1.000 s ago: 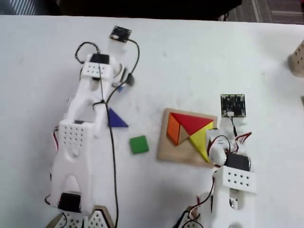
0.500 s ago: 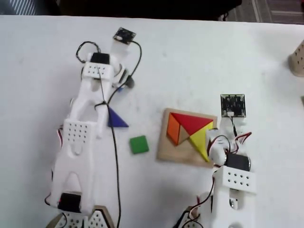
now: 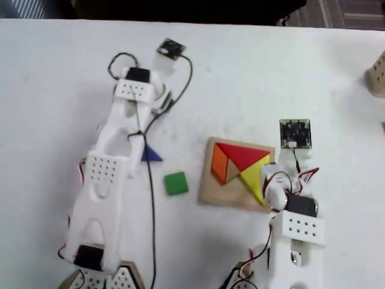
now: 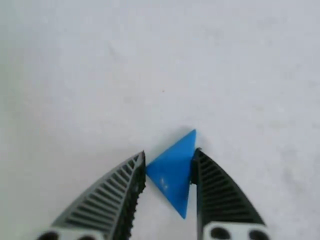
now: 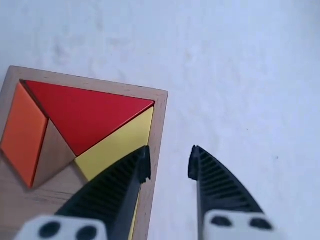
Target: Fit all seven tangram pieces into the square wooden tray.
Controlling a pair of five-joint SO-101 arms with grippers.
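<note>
Wrist views: left gripper (image 4: 169,154) clamped on small blue triangle (image 4: 172,175); right gripper (image 5: 169,150) slightly parted, empty. High view, centre: tray (image 3: 208,191) holding red, yellow, orange, tan pieces (image 3: 243,155); green square (image 3: 176,183) outside.

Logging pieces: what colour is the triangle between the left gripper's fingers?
The triangle is blue; left wrist view.
</note>
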